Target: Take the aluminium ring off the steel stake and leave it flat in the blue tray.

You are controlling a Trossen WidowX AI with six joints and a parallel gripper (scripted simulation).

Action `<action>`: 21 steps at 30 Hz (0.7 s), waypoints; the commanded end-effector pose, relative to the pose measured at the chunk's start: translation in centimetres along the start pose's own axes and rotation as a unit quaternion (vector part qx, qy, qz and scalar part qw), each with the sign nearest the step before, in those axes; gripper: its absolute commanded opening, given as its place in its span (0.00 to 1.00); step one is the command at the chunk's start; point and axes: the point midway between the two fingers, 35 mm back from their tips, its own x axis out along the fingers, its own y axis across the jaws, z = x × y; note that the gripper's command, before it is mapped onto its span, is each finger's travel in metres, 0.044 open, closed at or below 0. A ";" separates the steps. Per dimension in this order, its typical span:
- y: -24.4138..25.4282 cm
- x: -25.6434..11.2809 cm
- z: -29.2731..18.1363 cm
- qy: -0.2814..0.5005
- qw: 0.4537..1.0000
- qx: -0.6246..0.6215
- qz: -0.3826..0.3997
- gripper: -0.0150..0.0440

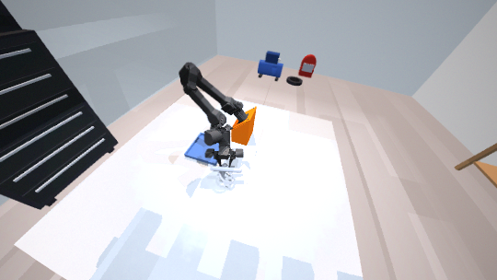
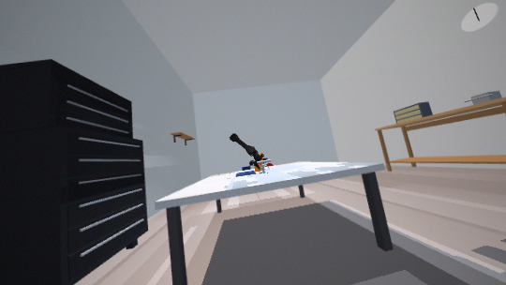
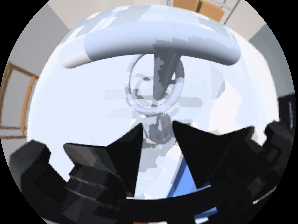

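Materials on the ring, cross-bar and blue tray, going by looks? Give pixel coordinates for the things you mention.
Ring (image 1: 231, 182) (image 3: 131, 102): likely bare aluminium, satin; pale silver-grey with soft shading.
Cross-bar (image 1: 225, 169) (image 3: 150, 42): probably smooth steel, round stock; grey shading rolls along its curve, though paint would look similar.
Blue tray (image 1: 194, 150) (image 2: 245, 173) (image 3: 181, 181): even blue, no grain; moulded plastic or painted metal, can't tell which.
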 end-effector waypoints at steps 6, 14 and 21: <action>-0.1 0.1 0.5 0.021 1.000 0.006 0.010 0.25; -0.2 0.0 0.8 0.041 0.999 0.009 0.020 0.25; -0.4 -0.2 1.1 0.059 0.998 0.012 0.027 0.25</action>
